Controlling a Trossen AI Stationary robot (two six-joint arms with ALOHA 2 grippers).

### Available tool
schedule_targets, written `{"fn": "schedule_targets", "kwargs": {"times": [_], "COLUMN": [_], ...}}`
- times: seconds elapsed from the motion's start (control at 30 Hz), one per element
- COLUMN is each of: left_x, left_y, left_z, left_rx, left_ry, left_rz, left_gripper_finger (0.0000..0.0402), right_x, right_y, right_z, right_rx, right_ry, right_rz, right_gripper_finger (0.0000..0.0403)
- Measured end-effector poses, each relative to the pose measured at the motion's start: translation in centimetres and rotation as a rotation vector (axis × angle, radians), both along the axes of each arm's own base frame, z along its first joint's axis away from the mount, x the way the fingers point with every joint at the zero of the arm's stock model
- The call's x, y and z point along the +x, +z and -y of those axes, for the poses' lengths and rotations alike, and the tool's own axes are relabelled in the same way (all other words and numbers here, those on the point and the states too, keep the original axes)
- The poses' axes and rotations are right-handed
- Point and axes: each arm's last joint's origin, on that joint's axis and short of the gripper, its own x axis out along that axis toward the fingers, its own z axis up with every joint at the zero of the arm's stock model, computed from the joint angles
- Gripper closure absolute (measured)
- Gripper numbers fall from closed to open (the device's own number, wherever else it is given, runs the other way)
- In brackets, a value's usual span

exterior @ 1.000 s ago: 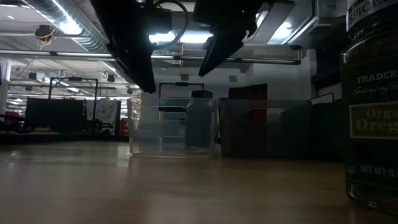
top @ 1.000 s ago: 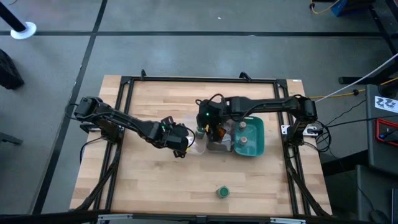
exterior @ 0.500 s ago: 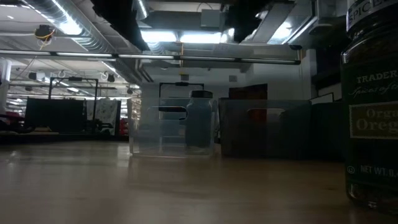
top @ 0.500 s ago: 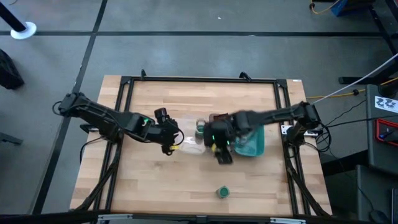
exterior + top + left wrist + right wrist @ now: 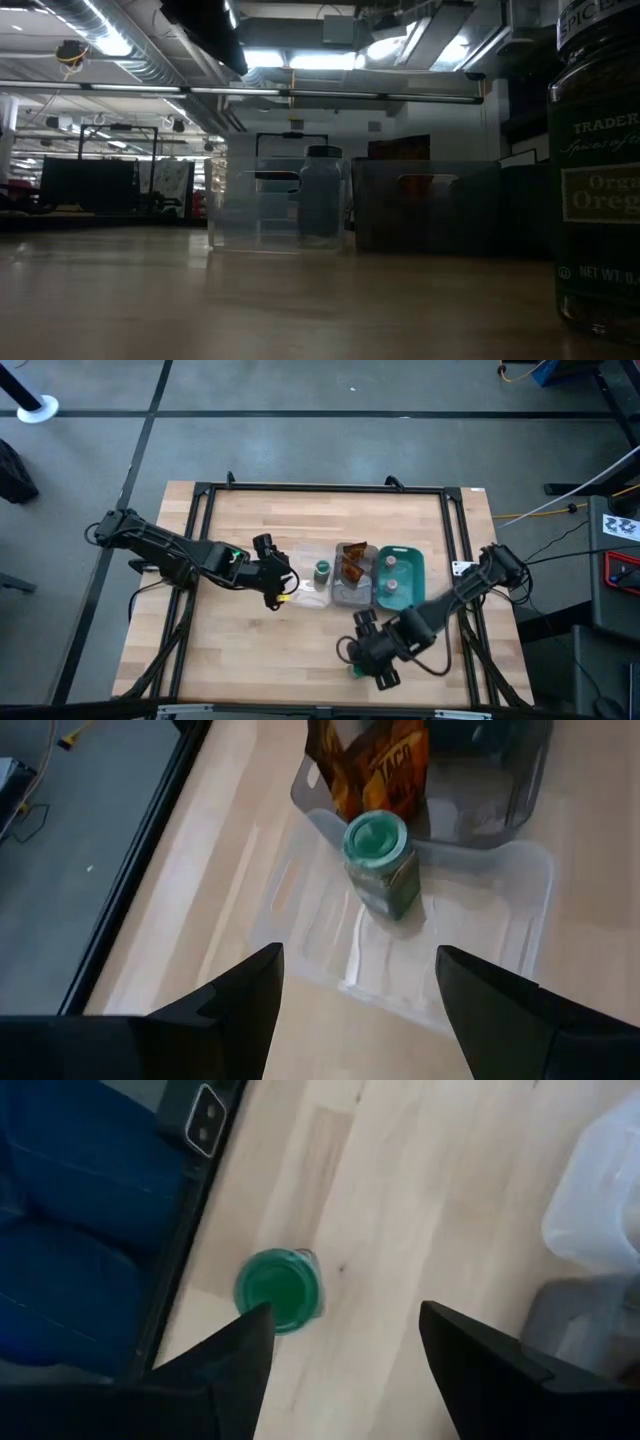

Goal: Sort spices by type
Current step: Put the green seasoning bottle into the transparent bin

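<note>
— Spices: where is the right gripper (image 5: 368, 663)?
— Above the near table edge, fingers spread wide, empty, over a green-lidded jar (image 5: 279, 1290) standing alone on the wood.
— And the left gripper (image 5: 281, 582)?
— Spread too, holding nothing, beside the clear tray (image 5: 480, 910) with the other green-lidded jar (image 5: 379, 860). Sachets (image 5: 351, 563) sit in the grey tray (image 5: 350, 596), two jars (image 5: 390, 573) in the teal tray (image 5: 414, 574).

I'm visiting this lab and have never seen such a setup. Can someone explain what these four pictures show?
Two robot arms work at a wooden table. One camera looks down from above, one sits at table height, and one rides on each wrist. Three trays sit mid-table: the clear tray holds a green-lidded jar, the grey tray holds sachets, and the teal tray holds two jars. The right pincer, open and holding nothing, hovers over a second green-lidded jar. The left pincer waits open near the clear tray.
</note>
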Motion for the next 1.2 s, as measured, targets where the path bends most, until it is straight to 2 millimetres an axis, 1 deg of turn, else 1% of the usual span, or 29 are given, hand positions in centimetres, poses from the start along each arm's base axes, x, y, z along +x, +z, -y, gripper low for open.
{"fn": "schedule_targets", "kwargs": {"times": [0.07, 0.17, 0.3, 0.37, 0.57, 0.73, 0.93, 1.2], "left_x": [0.1, 0.2, 0.2, 0.2, 0.2, 0.2, 0.1, 0.1], "left_y": [0.1, 0.1, 0.1, 0.1, 0.1, 0.1, 0.1, 0.1], "left_z": [0.0, 0.1, 0.1, 0.1, 0.1, 0.1, 0.2, 0.2], "left_rx": [-0.005, -0.018, -0.024, -0.025, -0.026, -0.026, -0.026, -0.022], "left_ry": [0.001, 0.012, 0.017, 0.018, 0.017, 0.017, 0.012, 0.007], "left_rz": [0.012, 0.029, 0.033, 0.033, 0.033, 0.032, 0.029, 0.028], "left_gripper_finger": [0.0155, 0.0155, 0.0155, 0.0155, 0.0155, 0.0155, 0.0155, 0.0155], "right_x": [-0.1, -0.2, 0.2, 0.3, 0.5, 0.9, 0.9, 0.8], "right_y": [-0.5, -1.6, -3.1, -3.3, -3.2, -4.2, -5.1, -5.5], "right_z": [-0.8, -2.1, -2.7, -2.8, -2.7, -2.8, -2.9, -2.9], "right_rx": [0.004, -0.004, -0.001, 0.009, 0.002, 0.002, 0.009, 0.031], "right_ry": [-0.014, 0.013, 0.031, 0.036, 0.029, 0.026, 0.005, -0.036], "right_rz": [-0.008, -0.035, -0.078, -0.095, -0.068, -0.092, -0.107, -0.116], "right_gripper_finger": [0.0152, 0.0152, 0.0152, 0.0152, 0.0152, 0.0152, 0.0152, 0.0152]}}
